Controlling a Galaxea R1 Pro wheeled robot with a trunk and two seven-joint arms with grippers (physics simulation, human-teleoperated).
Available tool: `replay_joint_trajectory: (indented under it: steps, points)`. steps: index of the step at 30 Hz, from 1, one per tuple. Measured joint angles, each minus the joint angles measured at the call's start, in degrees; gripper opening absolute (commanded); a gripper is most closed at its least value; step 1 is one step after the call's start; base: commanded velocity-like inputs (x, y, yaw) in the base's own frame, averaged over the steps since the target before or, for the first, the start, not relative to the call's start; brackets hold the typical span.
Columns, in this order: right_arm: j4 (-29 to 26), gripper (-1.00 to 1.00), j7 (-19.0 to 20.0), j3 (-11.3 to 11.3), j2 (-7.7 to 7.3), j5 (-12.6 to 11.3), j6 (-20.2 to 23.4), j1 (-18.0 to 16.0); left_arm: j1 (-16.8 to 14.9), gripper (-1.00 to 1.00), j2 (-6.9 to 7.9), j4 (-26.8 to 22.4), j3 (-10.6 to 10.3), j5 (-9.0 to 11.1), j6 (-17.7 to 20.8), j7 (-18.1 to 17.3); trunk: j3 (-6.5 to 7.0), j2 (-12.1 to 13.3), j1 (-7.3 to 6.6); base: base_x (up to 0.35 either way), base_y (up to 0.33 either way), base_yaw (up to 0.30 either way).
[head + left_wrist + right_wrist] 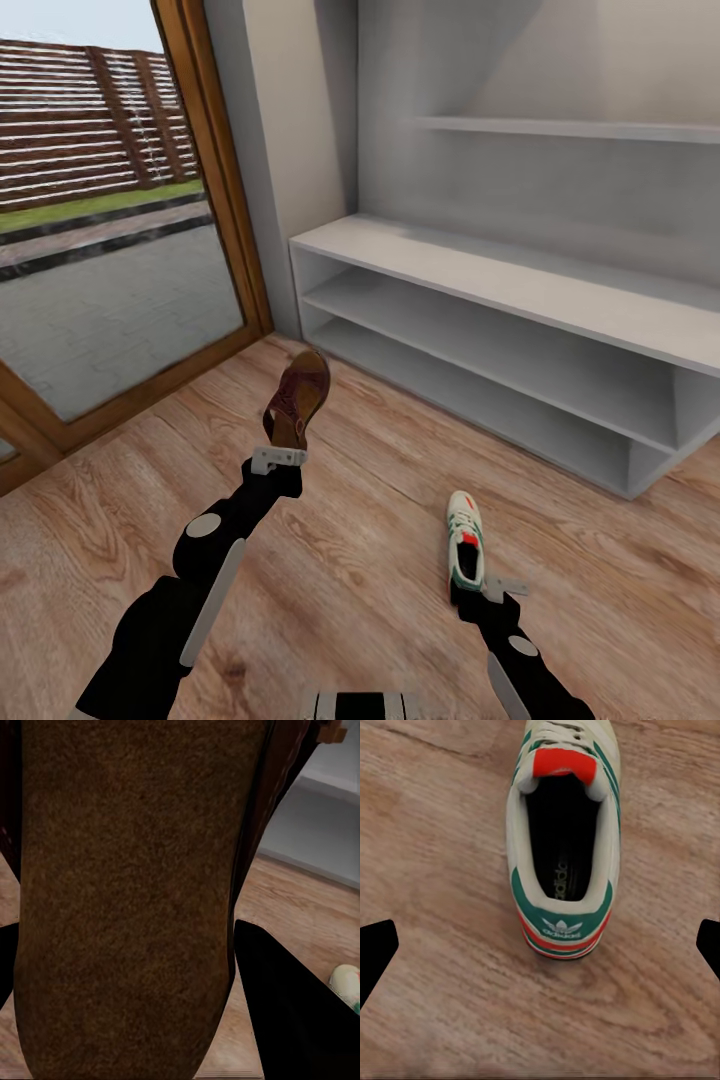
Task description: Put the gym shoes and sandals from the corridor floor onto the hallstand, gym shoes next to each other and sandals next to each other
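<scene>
My left gripper (281,457) is shut on the heel end of a dark brown sandal (300,393), held up off the corridor floor (370,480) with its toe pointing up. In the left wrist view the sandal's sole (127,900) is close up between the dark fingers (292,1020). A white gym shoe (465,543) with green stripes and a red tongue lies on the floor in front of the hallstand (520,290). My right gripper (492,590) is open just behind its heel. The right wrist view looks down into the gym shoe (562,832), with the fingertips (376,949) spread wide on either side and not touching it.
The hallstand's two shelf tiers and its flat top are bare, with an upper shelf (560,128) on the back panel. A wood-framed glass door (225,200) stands to the left, close to the rack's left end. Open floor lies between the arms.
</scene>
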Motion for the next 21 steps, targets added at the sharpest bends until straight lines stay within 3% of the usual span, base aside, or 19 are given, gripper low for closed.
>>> replay_joint_trajectory:
  steps: [21]
  points:
    - [0.00,1.00,0.02,0.00,0.06,0.00,0.00,0.02,0.00,-1.00,0.00,0.00,0.00,0.01,-0.01,0.01,-6.53,-0.28,0.54,0.000,0.000,0.074]
